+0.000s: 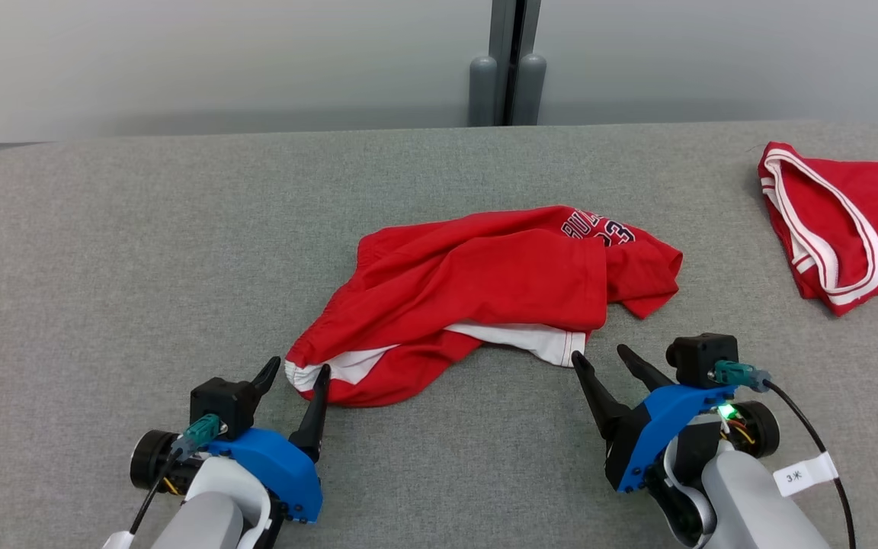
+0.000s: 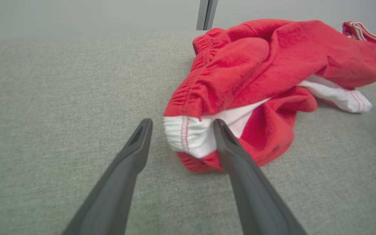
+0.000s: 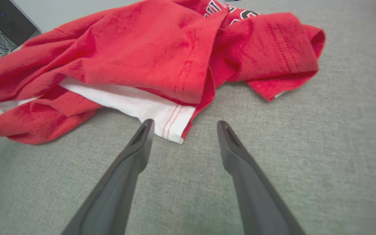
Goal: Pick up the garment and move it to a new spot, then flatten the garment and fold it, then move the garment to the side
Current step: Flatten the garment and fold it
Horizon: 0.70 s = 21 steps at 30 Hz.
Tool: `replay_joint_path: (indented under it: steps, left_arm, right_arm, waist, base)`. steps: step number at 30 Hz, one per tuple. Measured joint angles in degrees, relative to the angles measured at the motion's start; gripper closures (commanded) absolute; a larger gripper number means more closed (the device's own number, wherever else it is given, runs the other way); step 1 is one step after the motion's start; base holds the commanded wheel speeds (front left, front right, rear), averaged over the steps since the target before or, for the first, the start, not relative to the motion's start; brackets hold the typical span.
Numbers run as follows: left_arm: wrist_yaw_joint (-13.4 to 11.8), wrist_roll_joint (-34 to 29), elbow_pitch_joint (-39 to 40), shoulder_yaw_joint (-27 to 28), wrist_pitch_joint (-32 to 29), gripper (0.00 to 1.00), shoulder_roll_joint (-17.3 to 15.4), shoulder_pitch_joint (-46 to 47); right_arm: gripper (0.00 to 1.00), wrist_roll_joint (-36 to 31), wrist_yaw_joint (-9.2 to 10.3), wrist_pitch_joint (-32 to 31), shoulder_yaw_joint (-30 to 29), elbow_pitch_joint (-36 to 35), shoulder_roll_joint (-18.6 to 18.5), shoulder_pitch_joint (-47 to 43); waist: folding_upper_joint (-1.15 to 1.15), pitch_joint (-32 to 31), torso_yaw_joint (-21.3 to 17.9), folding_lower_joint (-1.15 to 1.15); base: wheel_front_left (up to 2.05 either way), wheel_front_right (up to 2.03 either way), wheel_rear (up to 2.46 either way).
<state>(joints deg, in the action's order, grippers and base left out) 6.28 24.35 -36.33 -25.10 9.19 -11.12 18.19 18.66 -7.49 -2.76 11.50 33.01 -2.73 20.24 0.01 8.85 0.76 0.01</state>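
at the garment's near left end sits the left gripper (image 1: 299, 367), jaws released and spread wide, holding nothing. the white-lined waistband corner (image 2: 188, 140) lies between its two fingers, not yet pinched.

the garment (image 1: 485, 282) itself is a crumpled red heap on the grey table (image 1: 104, 267), with red layers thrown over a white lining and printed letters on its far side.

at the garment's near right corner we have the right gripper (image 1: 599, 353), jaws also released and empty. one finger is at the white hem corner (image 3: 171, 125), and the other stands over bare table just beside the cloth. well to the right of the garment lies a second red garment (image 1: 835, 221) with white trim.

what worries us from here:
- on the right, the hem corner is barely inside the jaws. we judge a close from this pose could miss it or nip a single thin edge that slips out on the lift.
- on the left, the jaws may bite several layers at once, so the heap would rise bunched instead of opening.
- if one side catches and the other does not, the cloth would hang from one corner and twist.
- fingers pressed low could drag on the table covering.
- a wide carry to the right could land on the second garment.
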Motion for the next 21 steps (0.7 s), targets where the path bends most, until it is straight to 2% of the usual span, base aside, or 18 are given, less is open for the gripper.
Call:
replay_joint_path:
  steps: [9, 21]
  left_arm:
    - [0.2, -0.1, -4.5, -1.1, 1.8, 0.00, 1.3, 3.5]
    - [0.2, 0.8, -4.5, -0.9, 4.0, 0.00, 0.7, 2.7]
  right_arm:
    - [0.00, 0.2, 0.01, 3.2, 1.0, 11.7, 0.0, 6.4]
    - [0.00, 2.5, 0.01, 6.4, 4.8, 18.5, -0.1, 10.3]
  waist:
    - [0.00, 2.5, 0.9, 0.00]
    - [0.00, 2.7, 1.4, -0.01]
  base:
    - [0.00, 0.00, 0.00]
    - [0.00, 0.00, 0.00]
